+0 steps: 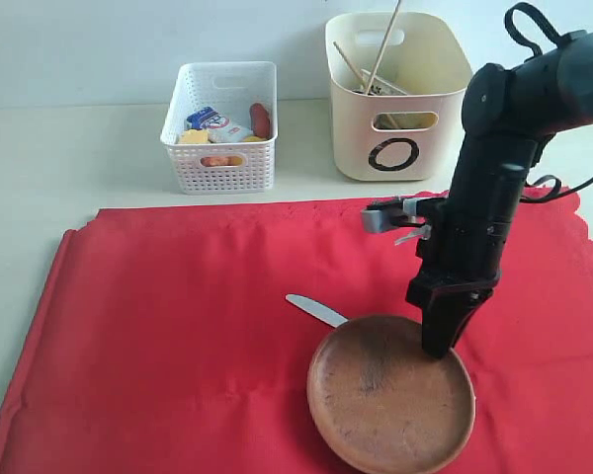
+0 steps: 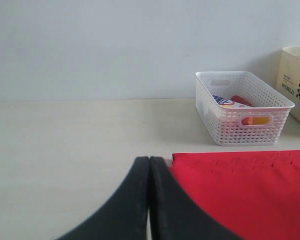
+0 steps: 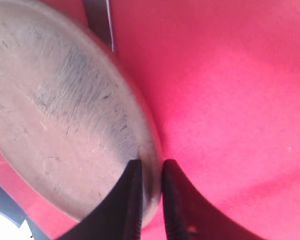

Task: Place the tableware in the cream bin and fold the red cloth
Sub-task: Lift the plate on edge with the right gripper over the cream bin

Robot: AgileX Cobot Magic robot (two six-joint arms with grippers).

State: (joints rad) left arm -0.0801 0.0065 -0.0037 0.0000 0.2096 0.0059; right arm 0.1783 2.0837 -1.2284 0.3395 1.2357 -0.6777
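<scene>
Item: brown clay plate (image 1: 376,410), lying on the red cloth (image 1: 168,326) directly under the right gripper (image 1: 441,348), its rim between the closing jaws. Judged stiff, weighty, breakable; the rim offered the only hold. Left gripper (image 2: 149,200) pressed together, empty.

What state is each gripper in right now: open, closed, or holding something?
Left gripper: closed, holding nothing.
Right gripper: closing on the rim of the brown plate.
</scene>
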